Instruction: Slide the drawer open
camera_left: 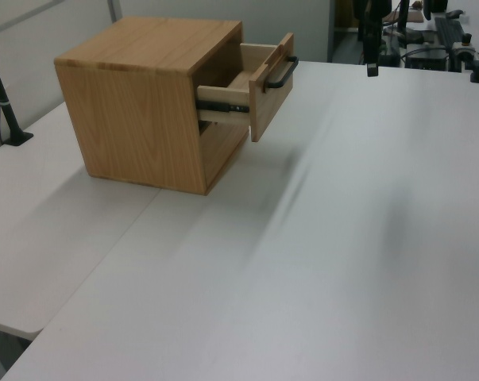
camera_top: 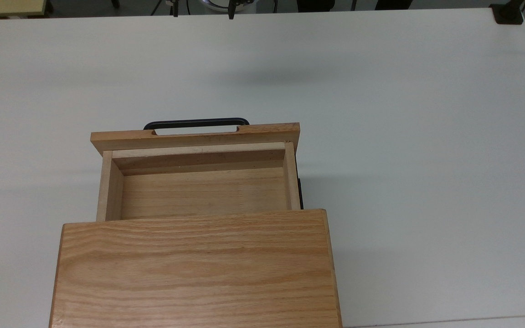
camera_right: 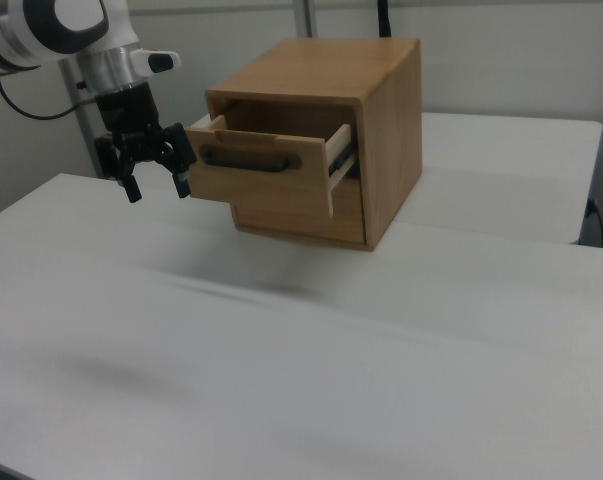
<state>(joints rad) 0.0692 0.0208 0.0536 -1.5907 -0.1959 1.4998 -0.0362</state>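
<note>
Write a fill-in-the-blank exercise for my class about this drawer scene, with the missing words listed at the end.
1. The drawer is pulled partly out of the cabinet, and its inside is ____.
2. The handle on the drawer front is coloured ____.
3. The gripper hangs above the table with its fingers ____.
4. In the right view, the gripper is to the ____ of the drawer front, not touching the handle.

Missing words: empty; black; open; left
</note>
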